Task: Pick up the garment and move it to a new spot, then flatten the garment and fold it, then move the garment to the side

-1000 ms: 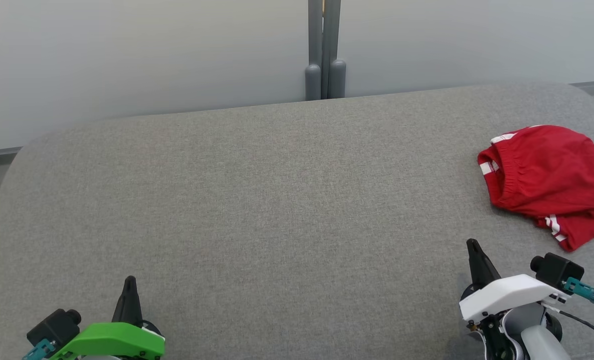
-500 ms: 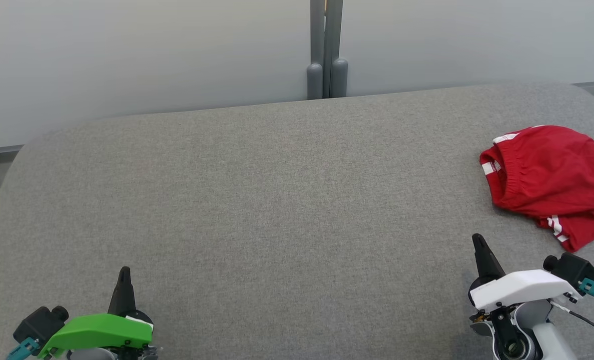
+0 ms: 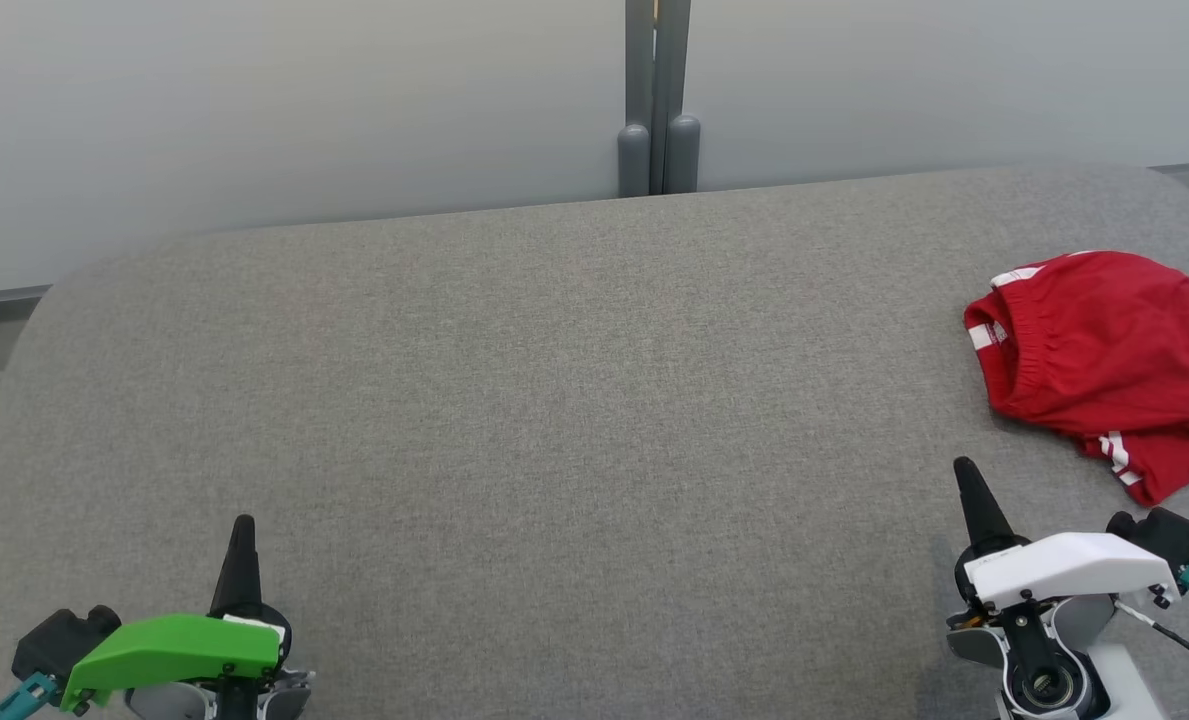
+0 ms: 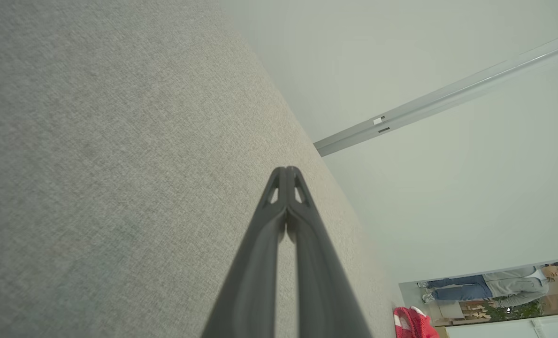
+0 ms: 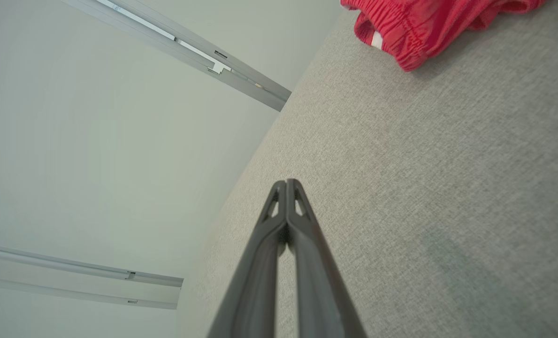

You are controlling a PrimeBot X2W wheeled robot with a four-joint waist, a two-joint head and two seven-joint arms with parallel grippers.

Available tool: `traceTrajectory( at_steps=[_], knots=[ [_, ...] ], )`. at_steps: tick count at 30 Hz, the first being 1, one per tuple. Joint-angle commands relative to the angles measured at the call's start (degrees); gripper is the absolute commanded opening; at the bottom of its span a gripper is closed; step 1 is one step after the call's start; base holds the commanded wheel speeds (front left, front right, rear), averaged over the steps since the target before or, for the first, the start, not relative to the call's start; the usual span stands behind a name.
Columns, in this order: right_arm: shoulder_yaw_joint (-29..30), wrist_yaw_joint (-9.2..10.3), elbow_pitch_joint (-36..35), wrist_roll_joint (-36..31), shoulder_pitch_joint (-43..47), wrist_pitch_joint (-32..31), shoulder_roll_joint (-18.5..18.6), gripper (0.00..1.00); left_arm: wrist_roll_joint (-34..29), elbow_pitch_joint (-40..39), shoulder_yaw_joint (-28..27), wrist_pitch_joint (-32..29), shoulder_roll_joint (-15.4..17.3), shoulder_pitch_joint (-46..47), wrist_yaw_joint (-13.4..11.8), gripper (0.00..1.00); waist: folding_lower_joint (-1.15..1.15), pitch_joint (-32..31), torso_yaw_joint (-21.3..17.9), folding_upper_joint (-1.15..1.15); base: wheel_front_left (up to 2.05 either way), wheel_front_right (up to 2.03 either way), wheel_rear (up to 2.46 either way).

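The garment [image 3: 1104, 365] is a red pair of shorts with white side stripes, lying crumpled at the far right of the grey padded surface [image 3: 554, 400]. It also appears in the right wrist view [image 5: 429, 28] and, small, in the left wrist view [image 4: 412, 324]. My right gripper [image 3: 966, 472] hovers near the front right, a short way in front of the garment, shut and empty. At the front left my left gripper [image 3: 242, 527] is shut and empty, far from the garment. Each wrist view shows its own fingers pressed together, left [image 4: 286, 170] and right [image 5: 286, 182].
A pale wall with a grey vertical post [image 3: 657, 100] stands behind the surface's rounded far edge. A person [image 4: 494, 284] is seen far off in the left wrist view.
Both grippers have shifted outward: the left one to the left and its tip slightly up, the right one to the right and its tip slightly up. The garment lies as before.
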State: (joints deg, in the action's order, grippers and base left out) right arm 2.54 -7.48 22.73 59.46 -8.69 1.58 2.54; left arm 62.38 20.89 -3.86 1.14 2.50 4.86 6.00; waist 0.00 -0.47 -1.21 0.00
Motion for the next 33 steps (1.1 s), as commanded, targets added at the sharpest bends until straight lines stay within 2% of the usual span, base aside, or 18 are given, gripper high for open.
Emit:
traceTrajectory(
  at_steps=[1,33],
  knots=[
    [0.34,-0.02,-1.08,2.06,-0.64,-0.47,0.31,0.00,2.13,-0.84,-0.50,-0.43,0.38,1.84,0.26,0.00,0.00,0.02,0.04,0.00,0.00,0.00,0.00],
    [2.27,-0.02,-4.16,20.06,-0.49,-4.85,0.41,0.00,18.28,-3.22,-2.43,-5.02,0.49,3.15,1.06,0.00,0.00,0.36,0.64,0.00,0.00,0.00,0.00]
  ],
)
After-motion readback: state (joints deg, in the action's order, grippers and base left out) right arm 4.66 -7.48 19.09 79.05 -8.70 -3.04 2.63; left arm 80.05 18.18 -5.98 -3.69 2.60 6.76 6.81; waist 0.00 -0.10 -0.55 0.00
